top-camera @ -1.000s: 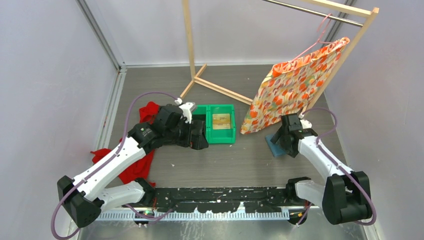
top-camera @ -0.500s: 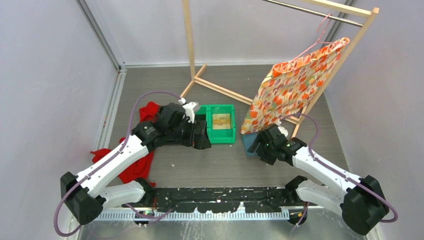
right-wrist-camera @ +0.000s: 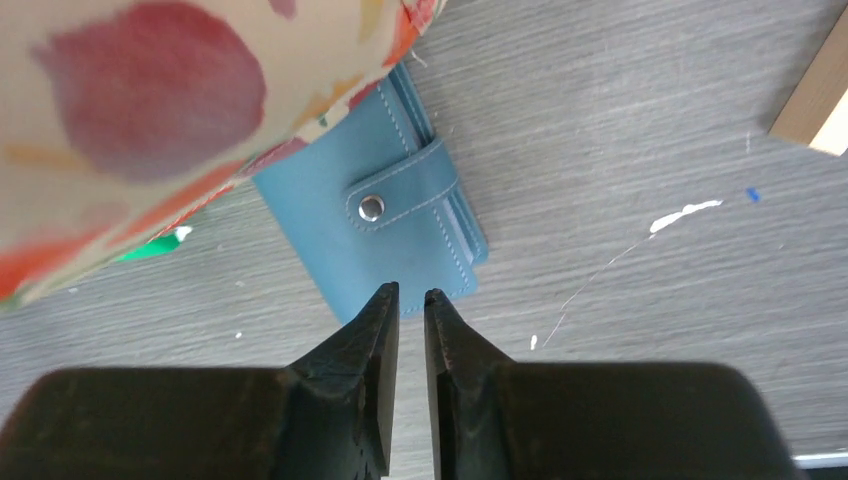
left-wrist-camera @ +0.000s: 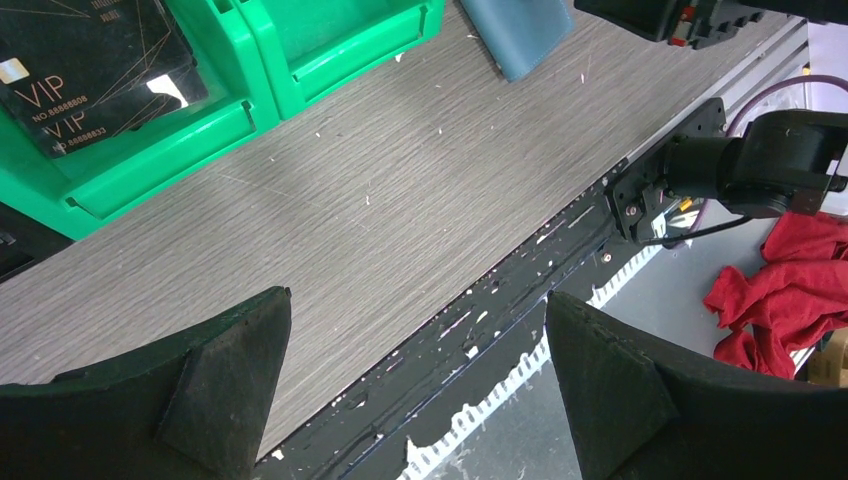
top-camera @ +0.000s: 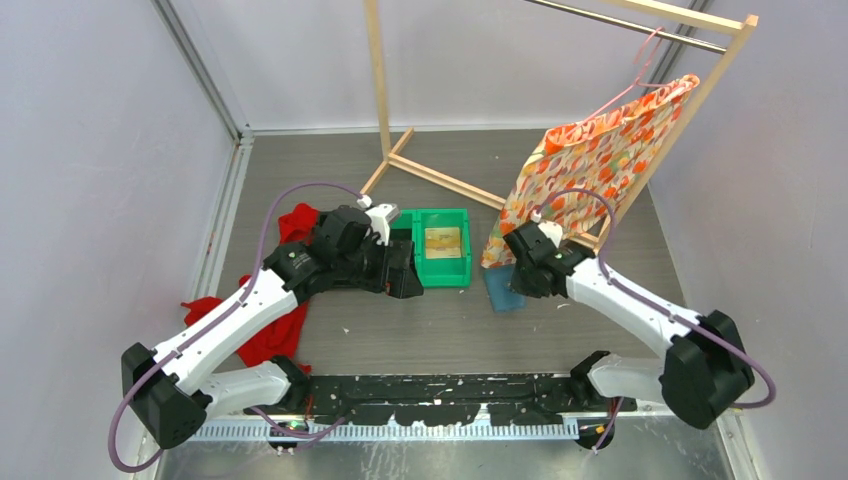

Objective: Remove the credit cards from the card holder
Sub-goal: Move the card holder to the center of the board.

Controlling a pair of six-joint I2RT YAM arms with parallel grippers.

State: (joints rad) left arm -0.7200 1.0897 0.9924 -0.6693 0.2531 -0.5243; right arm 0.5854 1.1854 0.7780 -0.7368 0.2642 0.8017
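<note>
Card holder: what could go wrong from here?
The card holder lies snapped shut, its tab fastened; the right tool, nearly closed at its edge, may just slide or lift it unopened. The patterned cloth overhangs its far corner and could snag or hide the grasp.

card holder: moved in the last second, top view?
Yes. The card holder has shifted left, now closer to the green bin, which stayed put.
</note>
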